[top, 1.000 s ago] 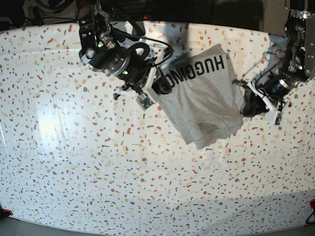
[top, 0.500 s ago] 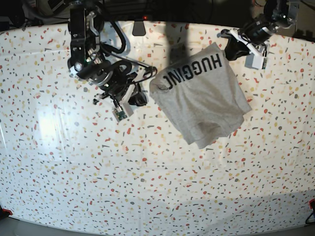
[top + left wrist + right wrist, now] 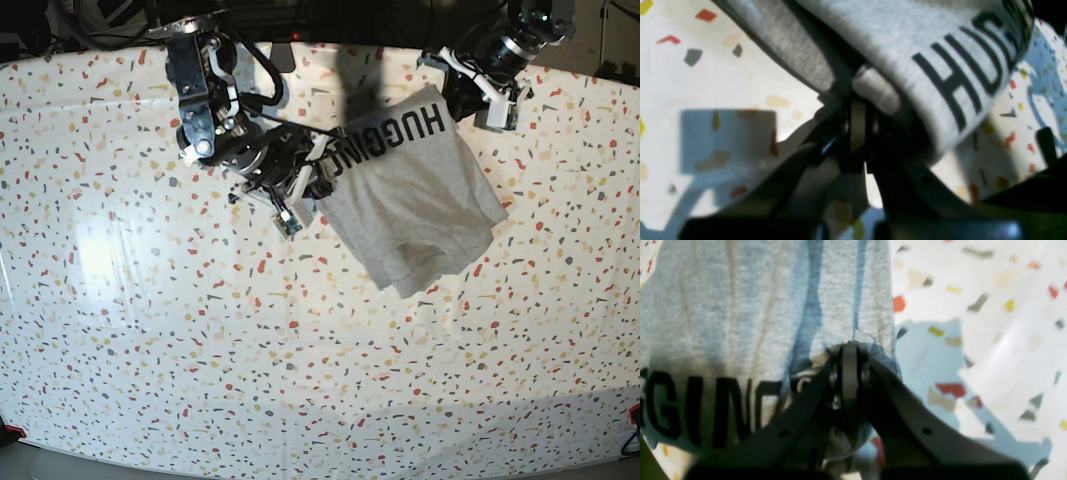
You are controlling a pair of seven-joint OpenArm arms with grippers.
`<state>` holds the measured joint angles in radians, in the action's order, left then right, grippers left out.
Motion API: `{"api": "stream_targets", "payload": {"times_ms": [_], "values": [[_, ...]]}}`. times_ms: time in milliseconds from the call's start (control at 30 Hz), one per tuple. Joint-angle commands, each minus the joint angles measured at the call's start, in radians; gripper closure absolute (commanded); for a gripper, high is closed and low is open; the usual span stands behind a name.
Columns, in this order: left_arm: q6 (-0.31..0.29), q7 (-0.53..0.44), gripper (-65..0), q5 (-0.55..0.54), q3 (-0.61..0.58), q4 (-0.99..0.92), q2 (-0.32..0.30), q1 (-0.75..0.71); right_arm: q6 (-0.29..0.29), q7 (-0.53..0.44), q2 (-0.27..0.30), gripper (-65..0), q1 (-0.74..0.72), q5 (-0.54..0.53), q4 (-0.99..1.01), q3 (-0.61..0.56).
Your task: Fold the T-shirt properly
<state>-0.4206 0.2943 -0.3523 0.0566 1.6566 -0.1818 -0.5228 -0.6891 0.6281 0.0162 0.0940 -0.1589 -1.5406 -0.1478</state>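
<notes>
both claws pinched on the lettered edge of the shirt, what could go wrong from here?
1. The left claw grips a rolled bunch of the T-shirt, so a crease may get folded in.
2. The right claw pinches only a thin bit of the edge; a pull might slip it free.
3. The lower end of the shirt lies crumpled and askew on the table; folding from here would likely come out lopsided.

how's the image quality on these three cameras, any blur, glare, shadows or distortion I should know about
Base view: sharp, but the table edges bow like a fisheye, with a glare patch at left. Left wrist view: soft all over, the jaws dark and blurred, only the lettering on the T-shirt legible. Right wrist view: the T-shirt fairly clear, bluish shadows cast on cloth and table, foreground jaws out of focus.
</notes>
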Motion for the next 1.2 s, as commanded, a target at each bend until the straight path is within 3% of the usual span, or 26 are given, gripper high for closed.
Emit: {"api": "stream_targets", "payload": {"times_ms": [0, 33, 433, 567, 767, 933, 1167], "values": [[0.034, -0.008, 0.0, 0.016, 0.002, 0.011, -0.005, 0.013, -0.009, 0.008, -0.003, 0.0, 0.015, 0.003, -0.024, -0.003], [0.055, -0.009, 0.0, 0.032, 0.002, 0.011, -0.005, 0.023, -0.009, 0.006, -0.003, 0.0, 0.035, 0.002, -0.037, -0.003], [0.055, -0.019, 0.0, 0.096, 0.003, 0.01, -0.006, 0.109, -0.009, -0.003, -0.002, 0.0, 0.206, 0.04, -0.249, 0.003], [0.055, -0.032, 0.0, 0.092, 0.003, 0.011, -0.048, 0.092, -0.009, -0.003, -0.002, 0.0, 0.206, 0.057, -0.314, 0.055], [0.058, -0.06, 0.0, -0.02, 0.016, 0.044, -0.137, 0.024, -0.009, 0.028, -0.002, 0.0, 0.212, -0.002, -0.417, 0.187], [0.058, -0.056, 0.0, -0.02, 0.11, 0.14, -0.134, -0.076, -0.009, 0.098, -0.002, 0.0, 0.261, -0.13, -0.491, 0.3], [0.058, -0.002, 0.0, -0.051, 0.249, 0.262, -0.131, -0.254, -0.009, 0.229, -0.002, 0.0, 0.401, -0.175, -0.6, 0.398]]}}
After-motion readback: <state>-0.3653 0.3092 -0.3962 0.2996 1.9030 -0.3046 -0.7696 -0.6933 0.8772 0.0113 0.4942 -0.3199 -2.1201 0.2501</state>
